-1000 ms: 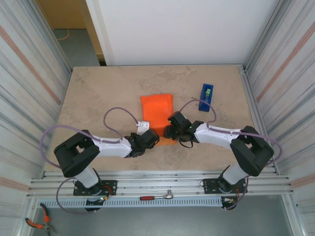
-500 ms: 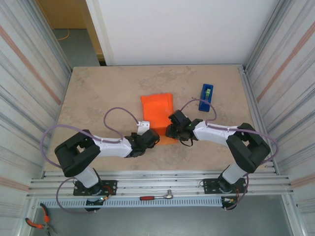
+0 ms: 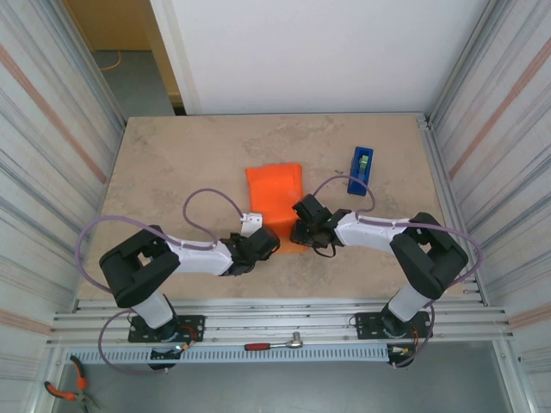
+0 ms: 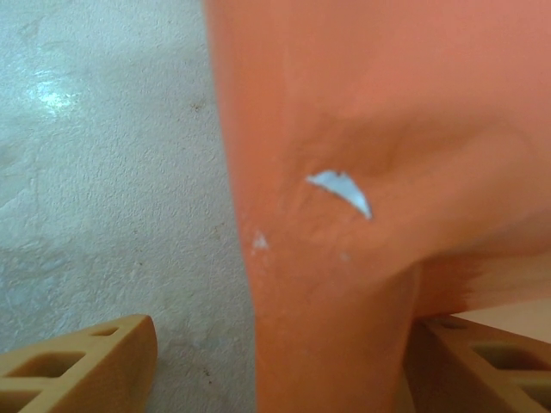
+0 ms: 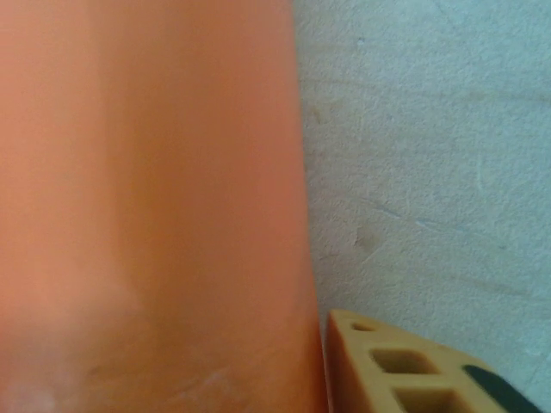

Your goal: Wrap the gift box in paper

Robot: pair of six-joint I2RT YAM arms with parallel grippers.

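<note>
The orange paper (image 3: 274, 193) lies folded in a bundle at the table's middle; the gift box is hidden under it. My left gripper (image 3: 260, 242) is at the bundle's near left corner. In the left wrist view its jaws (image 4: 280, 337) stand open and wide around a raised fold of paper (image 4: 344, 284), with bare table between the left finger (image 4: 82, 361) and the fold. My right gripper (image 3: 302, 225) is at the near right corner. In the right wrist view one finger (image 5: 405, 374) touches the paper's edge (image 5: 172, 215); the other finger is hidden behind the sheet.
A blue tape dispenser (image 3: 362, 169) stands to the right of the paper. The beige table (image 3: 172, 163) is walled by corrugated panels left and right. A ratchet (image 3: 274, 345) lies on the front rail, pliers (image 3: 65, 391) at bottom left.
My right gripper has edged left, closer against the paper's near right corner. The left arm and the paper have hardly moved.
</note>
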